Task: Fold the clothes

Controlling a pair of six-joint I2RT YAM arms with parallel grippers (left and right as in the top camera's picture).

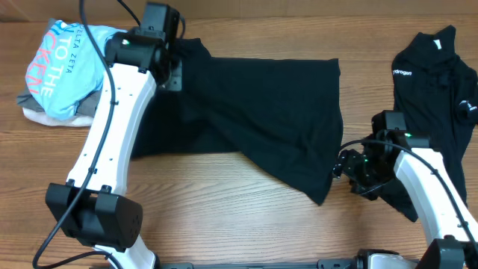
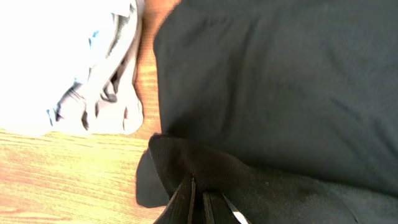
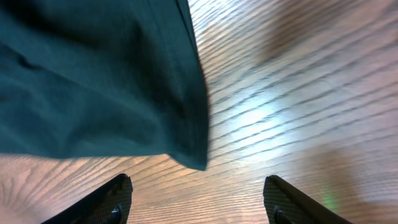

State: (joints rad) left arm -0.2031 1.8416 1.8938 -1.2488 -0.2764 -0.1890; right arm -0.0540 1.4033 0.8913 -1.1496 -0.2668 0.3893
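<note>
On the table (image 1: 246, 217): two black shirts, one pile (image 1: 45, 113).
Left gripper (image 2: 199, 202) pinched shut on spread shirt's (image 1: 261, 112) edge; right gripper (image 3: 199, 202) agape, empty, just by its corner; second shirt (image 1: 441, 82) far right; blue tee (image 1: 60, 67) atop pile, far left.

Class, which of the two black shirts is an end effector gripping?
The black shirt spread mid-table: the left end effector pinches its corner. The logo shirt lies ungripped at right.
</note>
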